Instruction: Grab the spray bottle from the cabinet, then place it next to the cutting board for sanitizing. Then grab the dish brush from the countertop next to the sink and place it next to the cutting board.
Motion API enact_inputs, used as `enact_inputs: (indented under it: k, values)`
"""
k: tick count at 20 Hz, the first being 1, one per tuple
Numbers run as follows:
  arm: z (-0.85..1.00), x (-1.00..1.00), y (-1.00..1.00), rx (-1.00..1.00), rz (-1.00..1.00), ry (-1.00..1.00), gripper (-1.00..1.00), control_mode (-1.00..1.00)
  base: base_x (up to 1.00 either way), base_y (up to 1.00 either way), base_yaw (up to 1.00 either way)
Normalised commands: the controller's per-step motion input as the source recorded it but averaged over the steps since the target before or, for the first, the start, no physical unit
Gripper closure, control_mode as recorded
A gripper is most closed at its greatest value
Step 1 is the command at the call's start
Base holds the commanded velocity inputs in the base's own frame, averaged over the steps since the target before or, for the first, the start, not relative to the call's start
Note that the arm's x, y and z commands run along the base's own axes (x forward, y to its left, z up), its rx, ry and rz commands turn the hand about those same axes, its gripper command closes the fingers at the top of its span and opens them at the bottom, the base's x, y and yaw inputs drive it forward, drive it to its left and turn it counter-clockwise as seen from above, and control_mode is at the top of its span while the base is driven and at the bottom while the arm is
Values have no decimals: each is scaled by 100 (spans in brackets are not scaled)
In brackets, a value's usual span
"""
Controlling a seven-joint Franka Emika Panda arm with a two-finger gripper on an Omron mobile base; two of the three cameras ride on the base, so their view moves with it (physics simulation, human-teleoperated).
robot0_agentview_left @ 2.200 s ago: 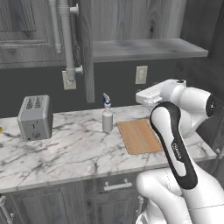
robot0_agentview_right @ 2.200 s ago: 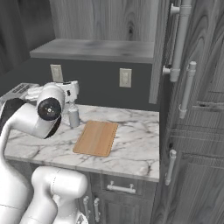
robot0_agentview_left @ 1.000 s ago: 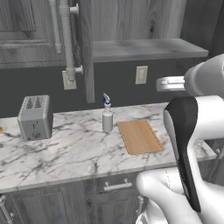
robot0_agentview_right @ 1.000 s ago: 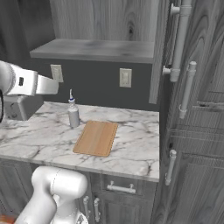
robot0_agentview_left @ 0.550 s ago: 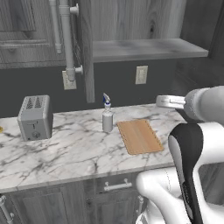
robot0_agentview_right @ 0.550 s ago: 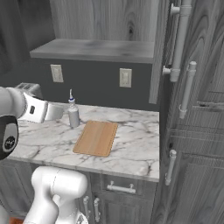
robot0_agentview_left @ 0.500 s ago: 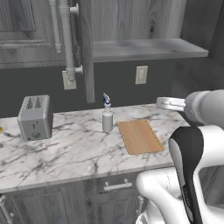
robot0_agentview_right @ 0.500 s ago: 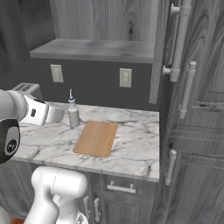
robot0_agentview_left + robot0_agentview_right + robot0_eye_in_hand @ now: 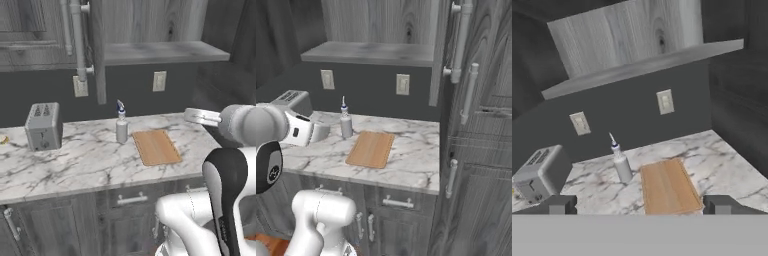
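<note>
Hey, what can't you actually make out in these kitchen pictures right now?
- Toaster, right base view: lower part hidden behind the robot's own arm.
- Toaster, hand view: cut off by the left edge.
- Yellow thing, left base view: cut off by the left edge, too small to identify.
- Countertop: runs past the left edge.

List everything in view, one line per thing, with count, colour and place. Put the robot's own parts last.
spray bottle: one, pale grey with blue-and-white nozzle, upright on the countertop just left of the cutting board.
cutting board: one, light brown, flat on the countertop.
toaster: one, grey, left end of the countertop.
countertop: one, white marble with grey veins.
wall outlets: two, pale, on the dark backsplash.
cabinet: one, dark grey, open, with grey shelf.
gripper: one, dark fingertips, open, holding nothing.
</note>
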Motion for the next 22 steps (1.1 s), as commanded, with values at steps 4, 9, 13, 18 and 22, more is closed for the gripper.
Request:
enact_inputs:
  k: [4,9,13,18,22]
  values:
    - [0,0,0,0,0,0,-100,100,-100,55,14]
    - [0,0,0,0,0,0,-100,100,-63,97,25]
    - [0,0,0,0,0,0,-100,100,-3,100,26]
    - [0,0,0,0,0,0,-100,100,25,100,19]
    - [0,0,0,0,0,0,-100,100,35,92,2]
